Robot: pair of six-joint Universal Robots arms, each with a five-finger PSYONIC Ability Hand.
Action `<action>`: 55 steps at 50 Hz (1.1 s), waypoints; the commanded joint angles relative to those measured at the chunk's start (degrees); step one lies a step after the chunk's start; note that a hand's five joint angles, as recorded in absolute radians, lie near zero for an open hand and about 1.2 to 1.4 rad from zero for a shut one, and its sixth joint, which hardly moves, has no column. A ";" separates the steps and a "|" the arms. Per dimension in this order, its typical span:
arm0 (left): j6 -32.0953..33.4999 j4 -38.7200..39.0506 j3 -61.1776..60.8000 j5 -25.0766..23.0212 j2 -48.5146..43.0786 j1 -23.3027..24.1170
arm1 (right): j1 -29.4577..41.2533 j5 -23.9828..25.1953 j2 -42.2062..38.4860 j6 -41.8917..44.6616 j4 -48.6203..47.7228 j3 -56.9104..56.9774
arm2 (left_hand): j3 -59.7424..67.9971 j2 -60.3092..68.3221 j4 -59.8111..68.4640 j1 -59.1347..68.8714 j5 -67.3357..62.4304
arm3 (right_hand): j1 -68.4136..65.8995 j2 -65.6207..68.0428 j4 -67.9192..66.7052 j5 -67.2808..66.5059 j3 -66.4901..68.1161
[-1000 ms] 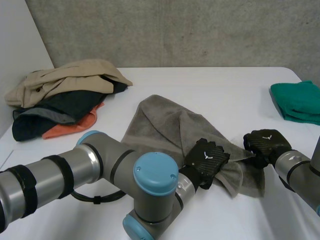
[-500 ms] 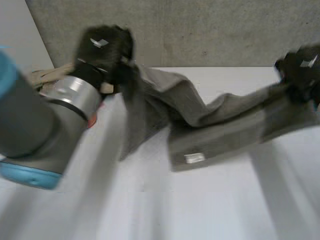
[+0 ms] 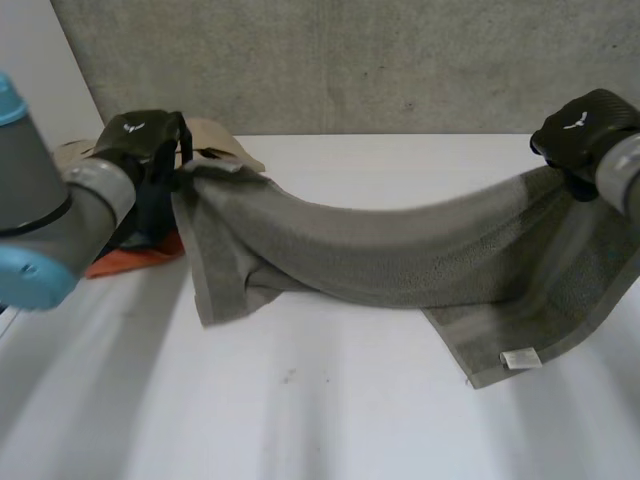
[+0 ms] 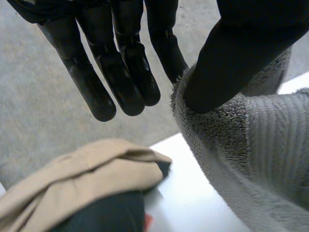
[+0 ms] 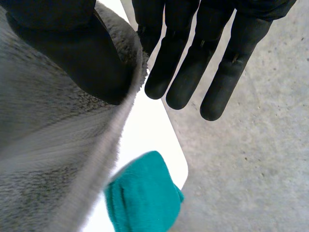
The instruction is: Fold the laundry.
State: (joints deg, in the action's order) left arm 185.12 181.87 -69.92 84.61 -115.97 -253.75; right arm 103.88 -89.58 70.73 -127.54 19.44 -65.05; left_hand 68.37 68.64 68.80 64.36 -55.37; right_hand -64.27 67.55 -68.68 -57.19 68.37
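A grey towel point(image 3: 400, 250) hangs stretched in the air between my two hands, sagging in the middle above the white table point(image 3: 330, 420). My left hand point(image 3: 145, 145) holds its left corner, thumb pinching the towel point(image 4: 251, 125) against the fingers point(image 4: 120, 72). My right hand point(image 3: 580, 125) holds the other upper corner, thumb pressing the towel point(image 5: 48, 145) against the fingers point(image 5: 193, 63). A white label point(image 3: 520, 358) shows on the low hanging corner.
A heap of clothes point(image 3: 215, 135), beige, dark and orange, lies at the table's far left behind my left hand; it also appears below my left hand point(image 4: 87, 174). A folded green cloth point(image 5: 142, 198) lies near the table's right edge below my right hand.
Both hands have lifted the towel off the table and moved apart, left hand to the far left, right hand to the far right. The towel now hangs spread between them.
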 commanded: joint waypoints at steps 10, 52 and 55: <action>-3.36 22.29 41.01 2.04 -13.93 -0.34 | 2.12 -5.87 -6.40 0.01 -46.50 17.59 | 11.63 11.36 11.20 15.64 -14.63 | -15.73 12.45 -11.32 -12.81 11.63; 8.86 22.04 -27.54 -1.12 -0.84 -5.09 | 2.12 5.73 -4.99 -5.52 -43.61 -37.95 | -33.08 -33.35 -33.51 -29.07 30.08 | -15.73 12.45 -11.32 -12.81 11.63; 8.94 22.12 -30.69 -1.99 2.23 -4.04 | 2.12 5.73 -4.73 -7.11 -43.52 -38.39 | -34.77 -35.04 -35.21 -30.77 31.78 | -15.73 12.45 -11.32 -12.81 11.63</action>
State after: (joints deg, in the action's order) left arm 193.45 204.04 -96.09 83.52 -119.97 -258.78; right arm 105.96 -83.78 64.87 -132.09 -24.42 -102.86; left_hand 33.29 33.05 32.81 32.63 -22.56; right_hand -64.27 67.55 -68.87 -57.64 68.44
